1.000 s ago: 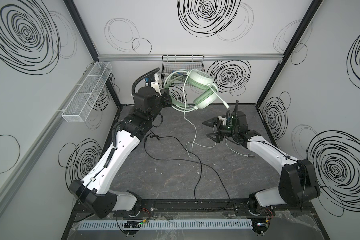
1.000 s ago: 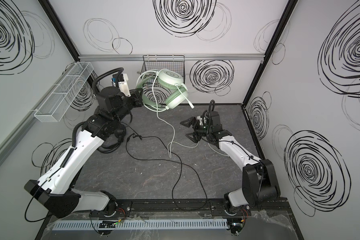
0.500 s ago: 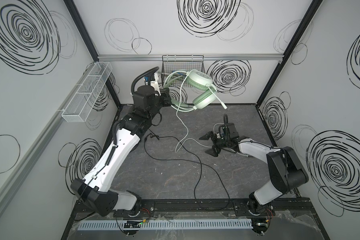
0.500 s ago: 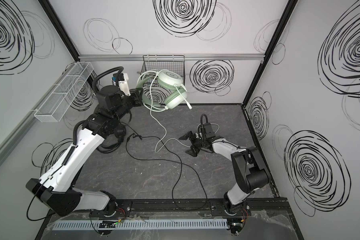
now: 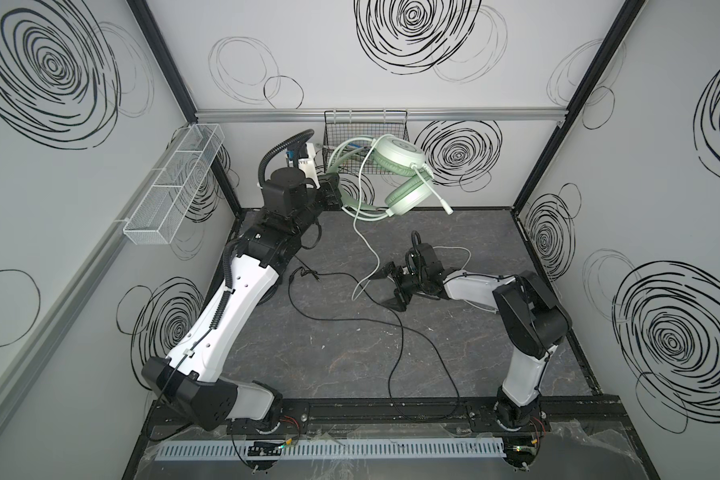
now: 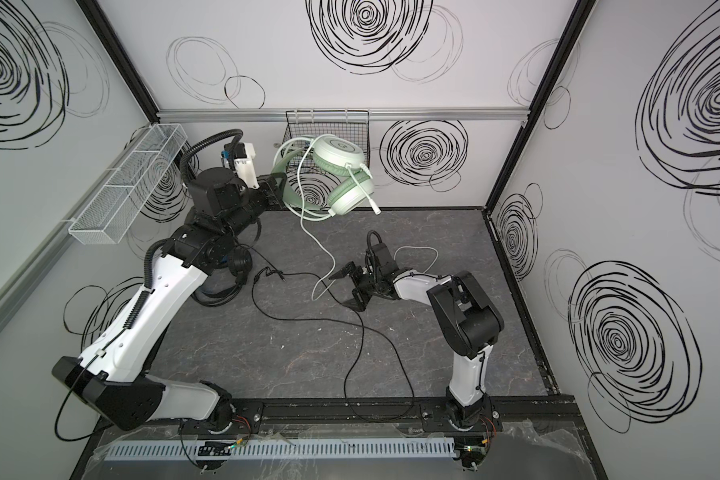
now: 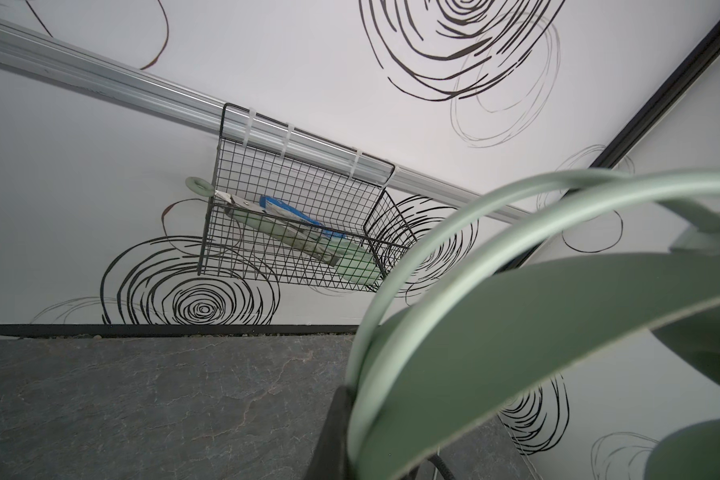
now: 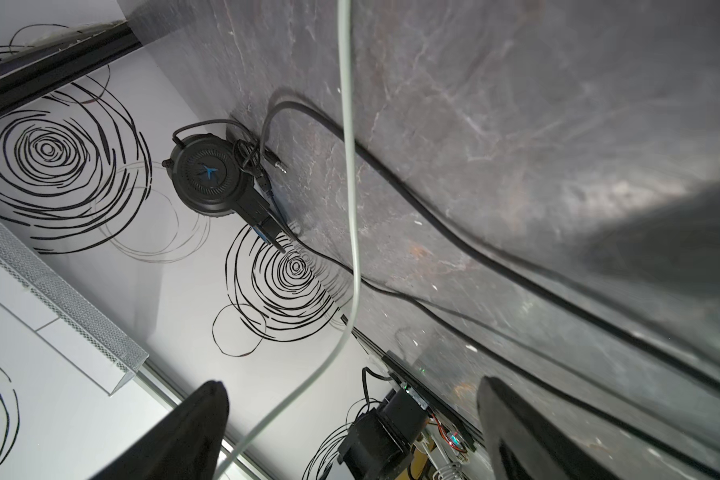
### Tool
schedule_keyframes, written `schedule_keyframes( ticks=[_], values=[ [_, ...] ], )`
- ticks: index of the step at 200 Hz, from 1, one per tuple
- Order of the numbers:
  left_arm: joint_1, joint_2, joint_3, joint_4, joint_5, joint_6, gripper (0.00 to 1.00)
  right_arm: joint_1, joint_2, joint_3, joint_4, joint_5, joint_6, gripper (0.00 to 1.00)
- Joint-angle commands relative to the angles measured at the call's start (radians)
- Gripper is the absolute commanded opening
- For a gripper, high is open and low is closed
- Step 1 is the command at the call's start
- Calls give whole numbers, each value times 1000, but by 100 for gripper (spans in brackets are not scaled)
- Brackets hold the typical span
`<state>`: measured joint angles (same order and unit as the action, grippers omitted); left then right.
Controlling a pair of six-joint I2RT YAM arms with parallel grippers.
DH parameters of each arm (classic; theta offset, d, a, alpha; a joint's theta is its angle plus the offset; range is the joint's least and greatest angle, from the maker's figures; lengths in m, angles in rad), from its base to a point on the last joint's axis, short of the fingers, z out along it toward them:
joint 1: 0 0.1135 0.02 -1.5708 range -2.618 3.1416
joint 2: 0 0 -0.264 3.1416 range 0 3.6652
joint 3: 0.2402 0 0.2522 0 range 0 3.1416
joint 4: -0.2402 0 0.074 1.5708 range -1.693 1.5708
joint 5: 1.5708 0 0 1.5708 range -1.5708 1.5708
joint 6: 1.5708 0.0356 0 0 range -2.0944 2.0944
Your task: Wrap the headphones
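With your left gripper clenched on the band of the mint headphones, aloft at twelve o'clock, ease your released right gripper toward nine o'clock until the dangling white cord sits centred between its jaws, then close gently.

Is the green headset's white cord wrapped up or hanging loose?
Hanging loose: the white cord drops from the mint headset in the left gripper and passes between the open jaws of the right gripper.

The left gripper, clamped on the headband, holds the mint-green headset aloft. Its white cord hangs down to the right gripper, whose jaws are spread wide.
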<state>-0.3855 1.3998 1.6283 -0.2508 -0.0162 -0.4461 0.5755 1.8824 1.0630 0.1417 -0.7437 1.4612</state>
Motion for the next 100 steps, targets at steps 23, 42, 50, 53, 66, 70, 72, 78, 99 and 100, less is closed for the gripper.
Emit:
schedule_keyframes(
  ticks=[23, 42, 50, 53, 66, 70, 72, 78, 99, 100],
  values=[
    [-4, -27, 50, 140, 13, -47, 0, 65, 91, 104, 47, -2, 59, 97],
    [-3, -30, 50, 135, 10, -46, 0, 93, 129, 124, 68, -8, 75, 97],
    [-4, -29, 50, 133, 7, -46, 0, 101, 147, 132, 75, -12, 79, 97],
    [-4, -31, 50, 133, 6, -46, 0, 104, 155, 135, 82, -15, 80, 97],
    [-4, -34, 46, 132, 0, -48, 0, 114, 186, 149, 95, -22, 87, 98],
    [-3, -35, 43, 132, -2, -49, 0, 117, 194, 154, 96, -23, 86, 98],
    [-3, -35, 42, 131, -2, -48, 0, 118, 198, 156, 95, -22, 86, 98],
    [-3, -37, 40, 131, -3, -49, 0, 122, 210, 164, 92, -22, 84, 98],
    [-4, -41, 38, 129, 0, -50, 0, 128, 247, 191, 96, -16, 85, 99],
    [-5, -41, 38, 128, 0, -50, 0, 128, 250, 193, 97, -16, 85, 99]
  ],
)
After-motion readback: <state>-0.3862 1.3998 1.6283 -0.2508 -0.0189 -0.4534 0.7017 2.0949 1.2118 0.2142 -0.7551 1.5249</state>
